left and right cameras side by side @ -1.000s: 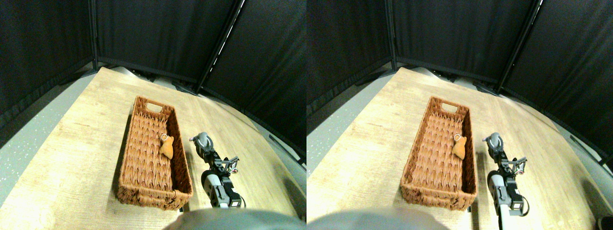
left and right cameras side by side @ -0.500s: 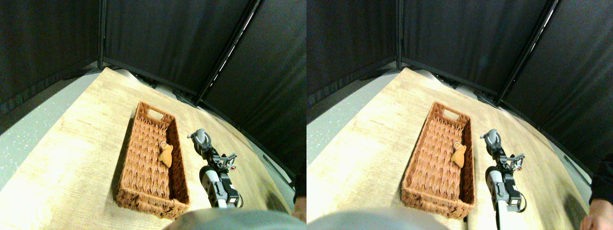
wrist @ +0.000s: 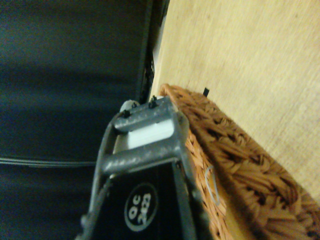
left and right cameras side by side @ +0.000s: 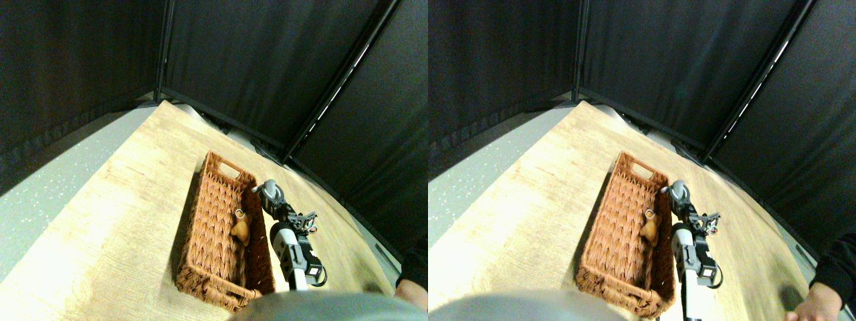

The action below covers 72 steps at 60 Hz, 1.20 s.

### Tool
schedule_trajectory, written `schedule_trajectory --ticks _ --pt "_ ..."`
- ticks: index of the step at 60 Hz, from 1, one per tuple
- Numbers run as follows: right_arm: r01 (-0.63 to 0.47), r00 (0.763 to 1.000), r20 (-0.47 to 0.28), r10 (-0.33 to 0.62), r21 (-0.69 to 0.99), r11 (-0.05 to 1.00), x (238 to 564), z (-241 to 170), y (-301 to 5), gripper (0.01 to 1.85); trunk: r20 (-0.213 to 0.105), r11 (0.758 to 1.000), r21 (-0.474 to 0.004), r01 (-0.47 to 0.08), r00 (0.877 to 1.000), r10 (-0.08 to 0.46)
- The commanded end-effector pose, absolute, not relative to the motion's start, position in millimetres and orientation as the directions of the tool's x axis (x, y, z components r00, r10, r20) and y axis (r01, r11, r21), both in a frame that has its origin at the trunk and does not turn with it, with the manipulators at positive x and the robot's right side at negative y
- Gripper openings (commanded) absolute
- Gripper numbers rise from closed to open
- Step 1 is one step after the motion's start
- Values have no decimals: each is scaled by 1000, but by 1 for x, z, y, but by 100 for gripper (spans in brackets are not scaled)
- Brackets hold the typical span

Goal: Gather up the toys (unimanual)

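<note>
A person's hand shows at the lower right edge of the stereo view, near the table's corner and well apart from the robot. Just left of it, the right manipulator's gripper reaches up along the right outer wall of the brown wicker basket, its tip near the basket's far end. The jaws are closed on a small grey toy. A tan plush toy with a white loop cord lies inside the basket against its right wall, just left of the arm and nearer than the gripper's tip. In the wrist view the cord shows beside the dark jaw frame. No readable labels appear on the toy or basket. Black curtains stand behind.
</note>
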<state>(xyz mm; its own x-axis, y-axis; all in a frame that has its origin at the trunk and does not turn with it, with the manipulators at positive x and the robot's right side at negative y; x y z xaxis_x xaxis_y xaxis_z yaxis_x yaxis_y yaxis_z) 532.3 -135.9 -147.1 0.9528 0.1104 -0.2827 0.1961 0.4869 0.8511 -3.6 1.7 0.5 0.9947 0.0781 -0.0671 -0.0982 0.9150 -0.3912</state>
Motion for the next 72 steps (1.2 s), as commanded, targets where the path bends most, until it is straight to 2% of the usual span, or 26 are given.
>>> schedule_trajectory --ticks 1,10,30,31,33,35,36,38,44,55,60,67,69,72 --pt "185 954 -273 125 862 471 537 -144 -129 6 -91 877 -460 -138 990 108" --pt "176 936 -295 190 862 475 541 -145 -116 6 -97 866 -475 -153 988 121" --pt "205 934 -308 181 878 433 541 -154 -105 6 -103 865 -474 -162 986 128" --pt "213 934 -312 173 877 431 540 -154 -105 12 -103 865 -474 -162 986 128" --pt "216 934 -316 169 872 440 539 -153 -106 38 -103 868 -471 -158 987 124" --pt "219 932 -321 165 866 449 537 -153 -106 56 -101 870 -469 -156 987 122" --pt "219 932 -321 165 866 449 537 -153 -106 56 -100 870 -468 -155 987 122" --pt "217 934 -319 160 863 456 536 -152 -107 73 -97 872 -465 -152 988 120" --pt "202 938 -310 158 855 477 535 -152 -113 86 -97 875 -462 -147 989 115" --pt "185 950 -285 125 840 511 539 -145 -132 79 -92 884 -448 -132 991 102" --pt "188 958 -270 95 845 501 542 -141 -145 70 -89 891 -437 -123 992 93" --pt "171 974 -222 36 835 523 545 -137 -172 54 -89 904 -415 -102 994 71" --pt "180 978 -211 4 847 500 543 -136 -180 50 -88 907 -410 -96 994 65" --pt "188 980 -192 -46 837 515 539 -133 -188 54 -86 912 -400 -86 995 57"
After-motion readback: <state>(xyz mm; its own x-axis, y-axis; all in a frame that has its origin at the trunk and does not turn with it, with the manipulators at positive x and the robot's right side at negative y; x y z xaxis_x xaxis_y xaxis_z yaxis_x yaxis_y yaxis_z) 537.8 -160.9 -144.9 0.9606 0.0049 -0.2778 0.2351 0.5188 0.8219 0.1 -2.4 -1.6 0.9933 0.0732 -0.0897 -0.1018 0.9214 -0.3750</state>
